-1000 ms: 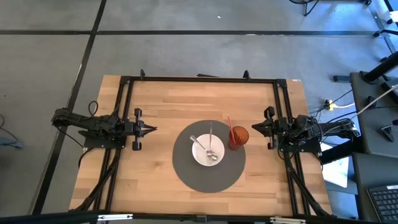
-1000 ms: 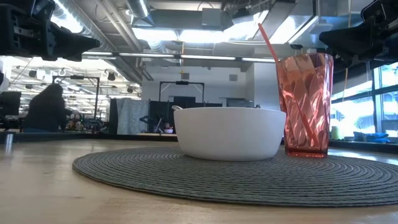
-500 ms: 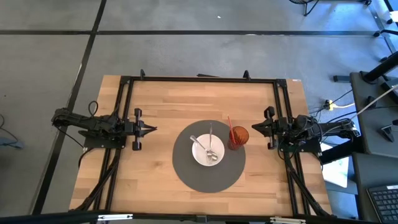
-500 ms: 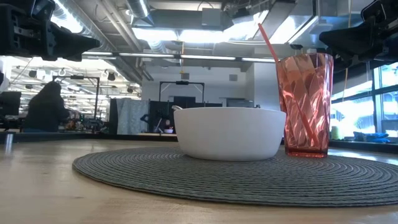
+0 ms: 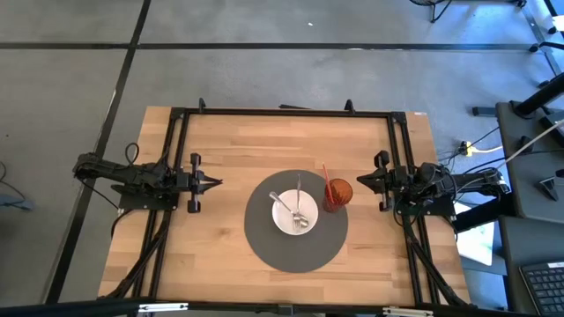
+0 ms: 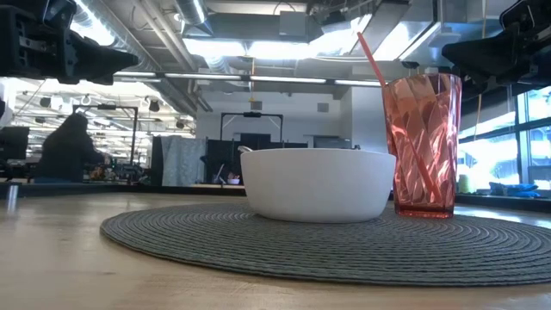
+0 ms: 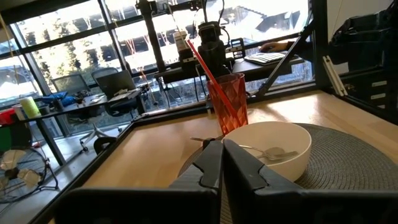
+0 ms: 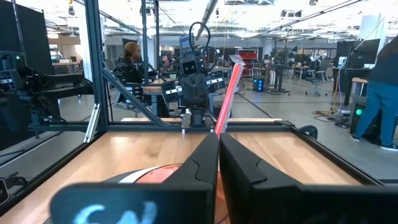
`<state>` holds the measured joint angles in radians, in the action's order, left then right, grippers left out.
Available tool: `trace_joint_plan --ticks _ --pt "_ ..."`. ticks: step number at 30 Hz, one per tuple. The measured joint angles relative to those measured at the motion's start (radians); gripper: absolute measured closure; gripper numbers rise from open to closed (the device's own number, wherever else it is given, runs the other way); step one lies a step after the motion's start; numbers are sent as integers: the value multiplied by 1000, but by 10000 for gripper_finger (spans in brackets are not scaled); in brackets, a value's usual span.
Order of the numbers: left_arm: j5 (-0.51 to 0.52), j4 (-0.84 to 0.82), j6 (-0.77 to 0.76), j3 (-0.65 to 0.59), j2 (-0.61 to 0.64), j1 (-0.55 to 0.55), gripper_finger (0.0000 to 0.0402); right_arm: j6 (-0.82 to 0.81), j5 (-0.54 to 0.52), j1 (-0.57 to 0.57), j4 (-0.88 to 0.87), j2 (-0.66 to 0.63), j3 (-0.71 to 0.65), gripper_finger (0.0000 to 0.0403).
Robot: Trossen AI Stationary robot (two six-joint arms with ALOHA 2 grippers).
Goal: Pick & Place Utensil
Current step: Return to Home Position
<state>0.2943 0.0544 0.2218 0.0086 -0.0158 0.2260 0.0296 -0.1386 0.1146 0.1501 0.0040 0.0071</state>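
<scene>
A white bowl (image 5: 294, 214) stands on a round grey placemat (image 5: 264, 242) in the middle of the table, with metal utensils (image 5: 298, 204) lying in it, handles leaning on its rim. A red tumbler (image 5: 337, 193) with a red straw (image 5: 324, 175) stands on the mat's right part; both also show in the low view, bowl (image 6: 316, 184) and tumbler (image 6: 424, 145). My left gripper (image 5: 217, 182) hovers left of the mat, shut and empty. My right gripper (image 5: 359, 180) hovers right of the tumbler, shut and empty. In the left wrist view the bowl (image 7: 273, 149) lies ahead of the shut fingers (image 7: 222, 163).
A black frame (image 5: 282, 113) runs round the table's far, left and right sides. Bare wood lies on the far part (image 5: 282, 145) and near the front corners. People show in the room beyond the table, one in the low view (image 6: 65, 151), another in the right wrist view (image 8: 380, 87).
</scene>
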Motion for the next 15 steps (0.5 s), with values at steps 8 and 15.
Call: trace_joint_plan --ticks 8,15 --pt "0 0 0 0 0 0 396 3 0 0 0 0 0 386" --pt "0 0 0 0 0 0 396 0 0 0 0 0 0 386"
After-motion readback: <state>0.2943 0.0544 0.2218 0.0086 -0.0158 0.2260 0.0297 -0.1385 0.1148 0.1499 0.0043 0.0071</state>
